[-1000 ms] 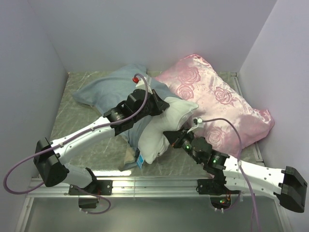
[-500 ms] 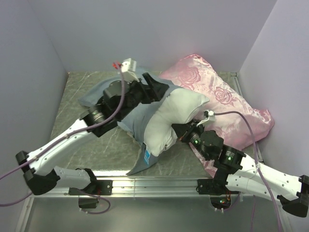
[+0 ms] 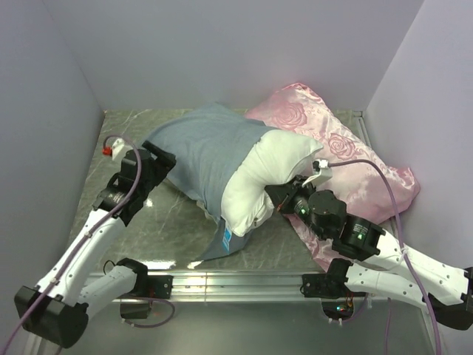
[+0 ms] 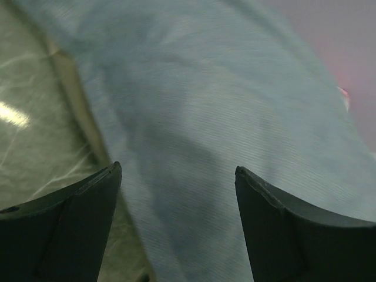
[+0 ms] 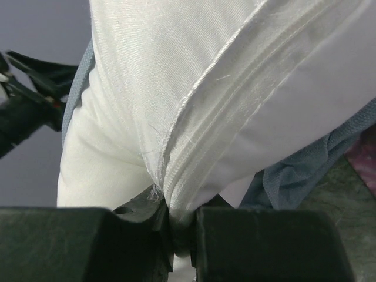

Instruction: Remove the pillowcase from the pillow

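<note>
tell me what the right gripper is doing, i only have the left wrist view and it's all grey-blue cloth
Observer: The right gripper is shut on a seam of the pillow.
Operator: is the pillow out of the case
Observer: Only partly. From the top, its white end sticks out toward the right arm, and the case covers the rest.
Operator: anything else near it
Observer: A pink cloth lies just right of the pillow.
</note>
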Action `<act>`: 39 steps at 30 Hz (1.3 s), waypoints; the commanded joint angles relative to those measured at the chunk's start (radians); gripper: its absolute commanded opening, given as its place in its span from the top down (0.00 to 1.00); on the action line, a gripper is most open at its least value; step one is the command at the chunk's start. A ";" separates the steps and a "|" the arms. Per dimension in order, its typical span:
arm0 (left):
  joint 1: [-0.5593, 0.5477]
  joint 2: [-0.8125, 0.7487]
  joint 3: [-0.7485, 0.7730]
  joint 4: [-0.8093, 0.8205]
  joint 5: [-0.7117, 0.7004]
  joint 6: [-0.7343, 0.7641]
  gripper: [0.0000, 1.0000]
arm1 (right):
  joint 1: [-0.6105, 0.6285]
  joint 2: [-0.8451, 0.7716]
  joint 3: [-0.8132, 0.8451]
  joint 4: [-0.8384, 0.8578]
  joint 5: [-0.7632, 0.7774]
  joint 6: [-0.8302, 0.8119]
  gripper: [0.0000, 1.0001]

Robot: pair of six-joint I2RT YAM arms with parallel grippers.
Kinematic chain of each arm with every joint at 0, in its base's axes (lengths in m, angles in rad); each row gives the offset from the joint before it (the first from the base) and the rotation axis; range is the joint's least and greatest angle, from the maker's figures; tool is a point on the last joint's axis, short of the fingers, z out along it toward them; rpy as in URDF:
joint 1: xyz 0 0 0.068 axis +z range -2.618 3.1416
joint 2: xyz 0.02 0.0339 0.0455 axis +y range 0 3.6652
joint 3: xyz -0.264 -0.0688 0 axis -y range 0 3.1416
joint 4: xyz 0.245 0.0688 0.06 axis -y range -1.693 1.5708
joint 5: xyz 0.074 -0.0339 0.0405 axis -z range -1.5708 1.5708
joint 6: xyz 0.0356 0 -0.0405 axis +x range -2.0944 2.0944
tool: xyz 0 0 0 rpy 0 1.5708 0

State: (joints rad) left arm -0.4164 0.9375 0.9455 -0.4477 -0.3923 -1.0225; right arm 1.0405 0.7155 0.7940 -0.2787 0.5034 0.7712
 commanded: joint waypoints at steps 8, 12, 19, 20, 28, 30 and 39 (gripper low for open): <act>0.260 -0.083 -0.367 0.337 0.473 -0.235 0.18 | -0.007 0.027 0.122 0.073 -0.006 -0.027 1.00; 0.284 -0.075 -0.462 0.554 0.544 -0.315 0.20 | -0.007 0.047 0.148 0.072 -0.014 -0.036 1.00; 0.292 0.020 -0.557 0.794 0.570 -0.425 0.54 | -0.005 0.076 0.212 0.053 -0.023 -0.050 1.00; 0.294 0.023 -0.551 0.794 0.560 -0.426 0.64 | -0.005 0.078 0.221 0.043 -0.025 -0.052 1.00; 0.366 0.059 -0.375 0.528 0.316 -0.349 0.99 | -0.007 0.035 0.335 -0.037 -0.019 -0.082 1.00; 0.407 0.082 -0.352 0.506 0.310 -0.340 0.99 | -0.007 0.029 0.372 -0.063 -0.016 -0.098 1.00; 0.514 0.314 -0.277 0.481 0.242 -0.335 0.99 | -0.005 0.030 0.625 -0.155 -0.011 -0.180 1.00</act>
State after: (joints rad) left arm 0.0326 1.1934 0.6334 0.0620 -0.0109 -1.3731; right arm 1.0405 0.8001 1.2682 -0.5648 0.4255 0.6552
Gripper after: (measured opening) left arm 0.015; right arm 0.134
